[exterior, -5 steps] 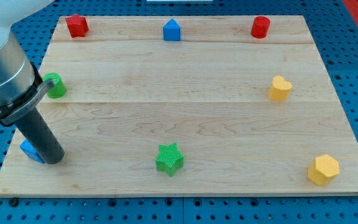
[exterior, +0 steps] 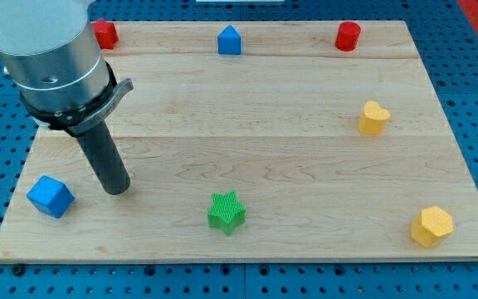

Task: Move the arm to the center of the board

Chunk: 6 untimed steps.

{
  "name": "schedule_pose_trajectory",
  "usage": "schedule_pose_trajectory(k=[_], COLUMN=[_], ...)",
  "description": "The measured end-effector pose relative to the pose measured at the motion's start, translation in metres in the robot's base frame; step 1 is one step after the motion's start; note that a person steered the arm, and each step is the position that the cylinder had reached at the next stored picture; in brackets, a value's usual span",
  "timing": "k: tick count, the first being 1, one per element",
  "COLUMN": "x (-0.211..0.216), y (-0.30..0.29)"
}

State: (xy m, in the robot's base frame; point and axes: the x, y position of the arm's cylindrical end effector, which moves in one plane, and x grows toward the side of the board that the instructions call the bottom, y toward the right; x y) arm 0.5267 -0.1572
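Note:
My tip [exterior: 118,188] rests on the wooden board [exterior: 247,133] at the lower left, just right of a blue cube [exterior: 50,197] and well left of a green star [exterior: 226,212]. The arm's grey body fills the view's top left and hides the board behind it. The tip touches no block.
A red block [exterior: 104,32], partly hidden by the arm, a blue house-shaped block [exterior: 229,40] and a red cylinder [exterior: 348,36] line the top edge. A yellow heart-like block [exterior: 373,118] sits at the right, a yellow hexagon [exterior: 431,226] at the bottom right.
The tip has moved right and slightly up, away from the blue cube, which now shows in full. The arm body now covers the green block at the left edge.

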Motion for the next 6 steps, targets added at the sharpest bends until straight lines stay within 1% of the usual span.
schedule_pose_trajectory(k=[3, 4, 5, 6], x=[-0.003, -0.016, -0.052, -0.074], y=[0.0, 0.026, 0.086, 0.135])
